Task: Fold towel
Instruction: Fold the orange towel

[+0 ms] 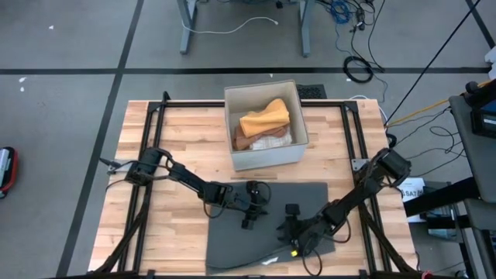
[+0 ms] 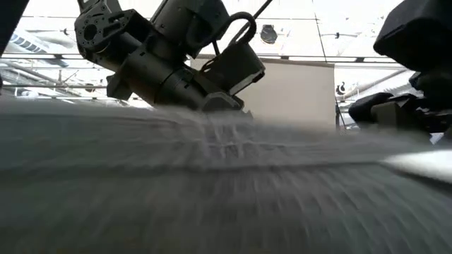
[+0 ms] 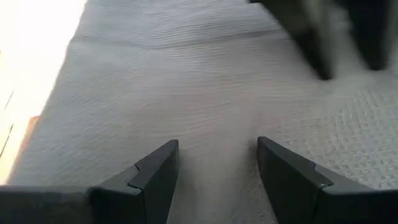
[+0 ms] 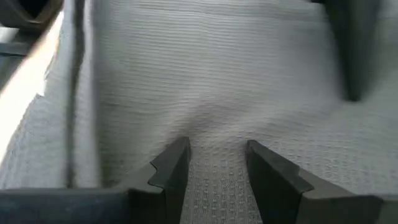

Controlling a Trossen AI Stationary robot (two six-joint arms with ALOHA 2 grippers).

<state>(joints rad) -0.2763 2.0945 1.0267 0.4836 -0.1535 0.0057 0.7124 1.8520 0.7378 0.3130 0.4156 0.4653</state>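
Under both of your claws lies the grey towel, spread flat on the wooden desk. Your left claw is released, fingers apart, low over the cloth. Your right claw, just beside it, is also released, nothing between its fingers. Beyond them sits a box of cloths.

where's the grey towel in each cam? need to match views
High view: grey towel flat at the table's near middle, below the box, under both grippers.
Low view: towel fills the lower frame, blurred foreground.
Left wrist view: towel fills the frame beyond the open jaws.
Right wrist view: towel fills the frame beyond the open jaws.
Shared landmark: the towel's waffle weave.
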